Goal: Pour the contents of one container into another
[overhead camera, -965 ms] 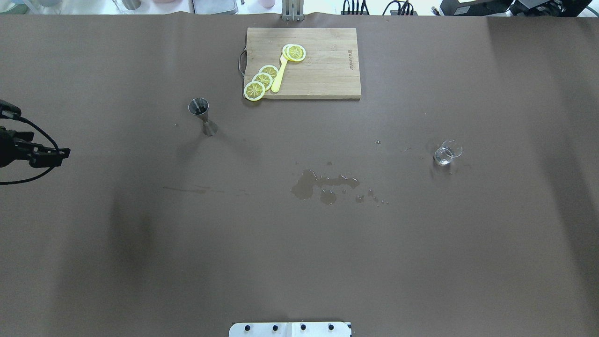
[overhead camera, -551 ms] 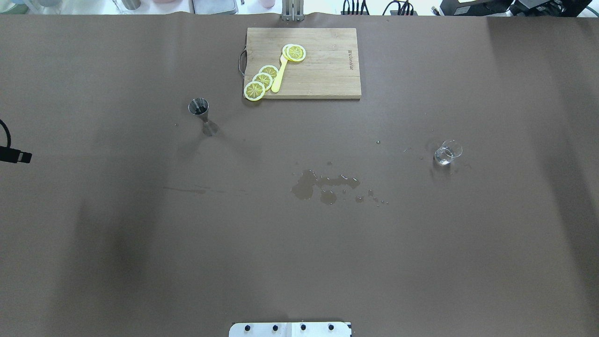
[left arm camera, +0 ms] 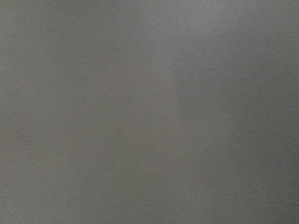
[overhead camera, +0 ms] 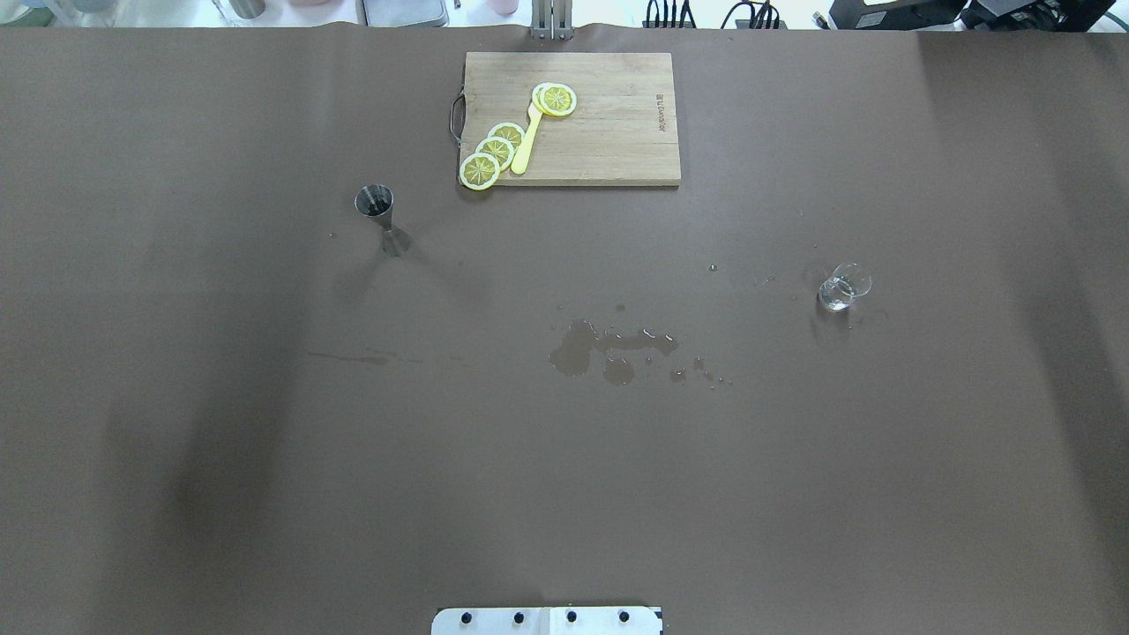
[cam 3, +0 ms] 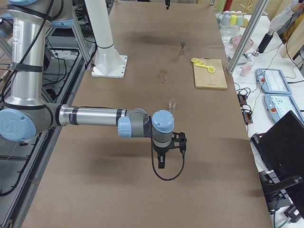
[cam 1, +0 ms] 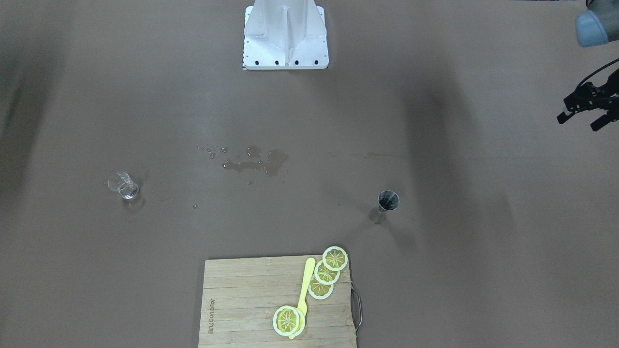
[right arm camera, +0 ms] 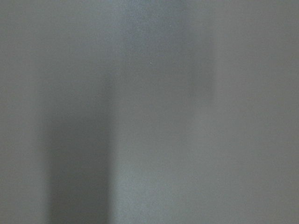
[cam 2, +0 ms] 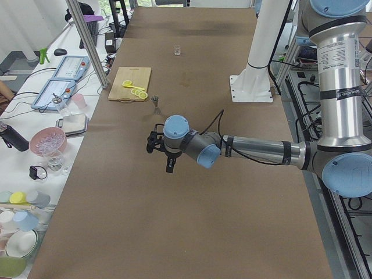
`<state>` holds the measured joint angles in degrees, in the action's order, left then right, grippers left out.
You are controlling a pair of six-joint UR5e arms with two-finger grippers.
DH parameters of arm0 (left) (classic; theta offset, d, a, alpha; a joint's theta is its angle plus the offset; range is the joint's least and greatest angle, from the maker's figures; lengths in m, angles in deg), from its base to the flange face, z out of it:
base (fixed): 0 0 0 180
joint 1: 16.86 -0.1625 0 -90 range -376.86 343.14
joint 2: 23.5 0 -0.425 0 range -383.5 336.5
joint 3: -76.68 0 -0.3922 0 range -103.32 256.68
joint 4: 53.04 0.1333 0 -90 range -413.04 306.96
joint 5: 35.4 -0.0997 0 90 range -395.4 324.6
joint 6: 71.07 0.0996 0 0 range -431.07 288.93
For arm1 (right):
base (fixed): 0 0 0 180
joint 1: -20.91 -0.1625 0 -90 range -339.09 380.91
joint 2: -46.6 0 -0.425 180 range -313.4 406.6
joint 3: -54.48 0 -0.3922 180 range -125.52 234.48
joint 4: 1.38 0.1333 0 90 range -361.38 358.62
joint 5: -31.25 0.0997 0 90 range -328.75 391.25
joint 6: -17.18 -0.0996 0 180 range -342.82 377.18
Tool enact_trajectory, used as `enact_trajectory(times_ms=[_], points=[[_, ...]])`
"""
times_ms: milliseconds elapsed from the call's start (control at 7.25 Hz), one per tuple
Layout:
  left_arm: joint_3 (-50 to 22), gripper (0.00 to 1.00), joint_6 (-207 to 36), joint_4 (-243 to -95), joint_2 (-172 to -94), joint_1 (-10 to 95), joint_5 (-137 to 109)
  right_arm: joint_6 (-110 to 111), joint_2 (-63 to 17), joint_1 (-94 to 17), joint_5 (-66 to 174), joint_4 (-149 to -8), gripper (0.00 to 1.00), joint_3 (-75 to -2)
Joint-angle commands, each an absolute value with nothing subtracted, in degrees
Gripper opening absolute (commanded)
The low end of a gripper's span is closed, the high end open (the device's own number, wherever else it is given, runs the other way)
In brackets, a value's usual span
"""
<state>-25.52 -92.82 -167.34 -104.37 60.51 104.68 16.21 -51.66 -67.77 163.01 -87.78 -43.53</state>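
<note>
The clear glass cup (overhead camera: 842, 287) stands upright on the brown table at the right, with a little clear liquid in it; it also shows in the front view (cam 1: 125, 186). The steel jigger (overhead camera: 381, 216) stands upright at the centre left, also in the front view (cam 1: 385, 205). My left gripper (cam 1: 579, 122) hovers open and empty at the table's left end, far from the jigger, and it is out of the overhead view. My right gripper (cam 3: 162, 161) shows only in the right side view, near the cup's end of the table; it is empty, but I cannot tell whether it is open or closed. Both wrist views show only blurred table.
A wooden cutting board (overhead camera: 617, 150) at the back centre carries several lemon slices (overhead camera: 494, 152) and a yellow knife (overhead camera: 527, 141). A spill of liquid (overhead camera: 609, 348) lies mid-table between cup and jigger. The robot's white base (overhead camera: 547, 620) is at the near edge.
My left gripper has drawn back to the left and left the overhead view. The cup, jigger and board have not moved.
</note>
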Motion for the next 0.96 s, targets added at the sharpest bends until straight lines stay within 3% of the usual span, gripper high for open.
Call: enact_trajectory(times_ms=[0, 414, 827], points=[[-26.3, 0.98, -78.9, -151.4, -104.5, 66.7, 105.8, 16.2, -51.6, -67.8, 162.9, -87.8, 1.0, -43.6], [-24.5, 0.98, -58.6, -141.9, -105.8, 73.0, 99.8, 16.2, -51.6, -67.8, 162.6, -87.8, 1.0, -43.5], [-21.9, 0.98, -57.8, -140.4, -105.7, 76.0, 100.0, 16.3, -51.5, -67.8, 162.6, -87.8, 1.0, -43.3]])
